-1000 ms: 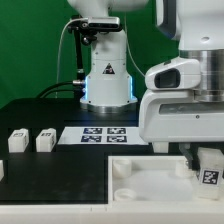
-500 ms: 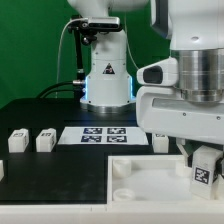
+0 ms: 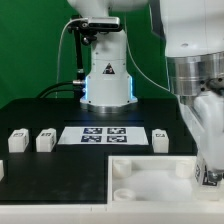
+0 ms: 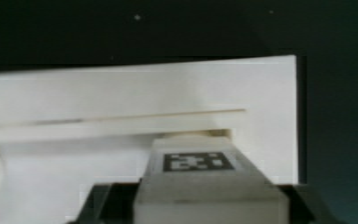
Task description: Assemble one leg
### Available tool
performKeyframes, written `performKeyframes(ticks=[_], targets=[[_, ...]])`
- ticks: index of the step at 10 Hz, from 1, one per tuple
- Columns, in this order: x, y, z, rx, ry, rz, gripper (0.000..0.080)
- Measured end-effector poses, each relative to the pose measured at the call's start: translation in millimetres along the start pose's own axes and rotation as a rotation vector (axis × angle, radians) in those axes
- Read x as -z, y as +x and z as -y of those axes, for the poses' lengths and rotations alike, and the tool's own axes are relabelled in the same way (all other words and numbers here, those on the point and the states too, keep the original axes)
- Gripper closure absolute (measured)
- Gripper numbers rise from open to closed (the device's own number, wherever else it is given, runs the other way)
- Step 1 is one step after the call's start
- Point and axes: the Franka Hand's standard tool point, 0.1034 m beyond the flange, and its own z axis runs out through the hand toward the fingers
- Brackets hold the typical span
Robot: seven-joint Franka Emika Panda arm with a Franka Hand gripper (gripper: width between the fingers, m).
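My gripper (image 4: 202, 206) is shut on a leg (image 4: 197, 172), a small white block whose black-and-white marker faces the wrist camera. Dark fingers (image 4: 108, 202) flank it on both sides. The leg stands on the large white tray-like piece (image 4: 140, 100), close to its edge. In the exterior view the gripper (image 3: 209, 170) is low at the far right over that piece (image 3: 150, 172), and motion blur hides most of the held leg. Three more legs stand on the black table: two at the exterior view's left (image 3: 17, 141) (image 3: 44, 141) and one behind the tray-like piece (image 3: 160, 139).
The marker board (image 3: 105, 133) lies between the loose legs. The arm's white base (image 3: 107, 75) stands behind it. A further white part (image 3: 2, 170) shows at the exterior view's left edge. The arm's bulky wrist (image 3: 195, 70) fills the upper right.
The wrist has turned with the leg now gripped. This uncovered the leg standing behind the tray-like piece.
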Motion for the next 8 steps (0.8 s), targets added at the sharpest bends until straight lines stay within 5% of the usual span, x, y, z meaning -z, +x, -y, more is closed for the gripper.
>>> performKeyframes(ticks=[3, 5, 8], targets=[[-0.9, -0.8, -0.4, -0.051, 0.005, -0.001, 0.0504], [-0.7, -4.8, 1.6, 0.177, 0.026, -0.003, 0.0216], [-0.3, -5.4, 0.4, 0.572, 0.031, -0.009, 0.0154]])
